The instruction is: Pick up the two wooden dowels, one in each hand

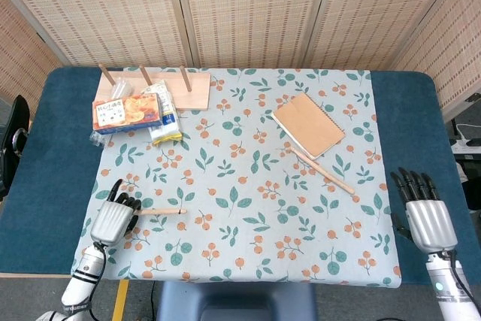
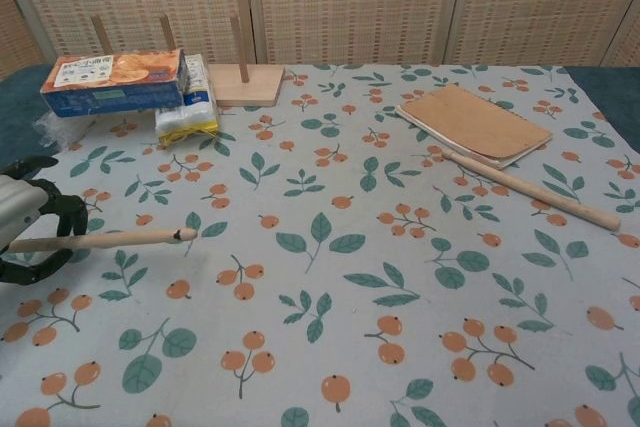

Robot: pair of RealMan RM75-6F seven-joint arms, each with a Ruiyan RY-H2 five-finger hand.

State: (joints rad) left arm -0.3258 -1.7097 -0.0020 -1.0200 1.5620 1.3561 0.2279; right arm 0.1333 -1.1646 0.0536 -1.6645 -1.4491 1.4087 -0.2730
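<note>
My left hand (image 1: 115, 220) (image 2: 30, 225) grips one wooden dowel (image 1: 161, 211) (image 2: 110, 239) at the near left and holds it level, lifted off the cloth, its tip pointing right. The second dowel (image 1: 323, 171) (image 2: 530, 190) lies flat on the floral cloth at the right, running diagonally just in front of the brown notebook (image 1: 308, 124) (image 2: 474, 123). My right hand (image 1: 422, 213) hovers open over the blue table edge at the near right, well clear of that dowel; the chest view does not show it.
At the back left stands a wooden peg board (image 1: 169, 88) (image 2: 245, 83), with a snack box (image 1: 125, 113) (image 2: 112, 81) and a yellow packet (image 1: 164, 118) (image 2: 185, 107) in front of it. The floral cloth (image 1: 248, 186) covers a blue table (image 1: 421, 133).
</note>
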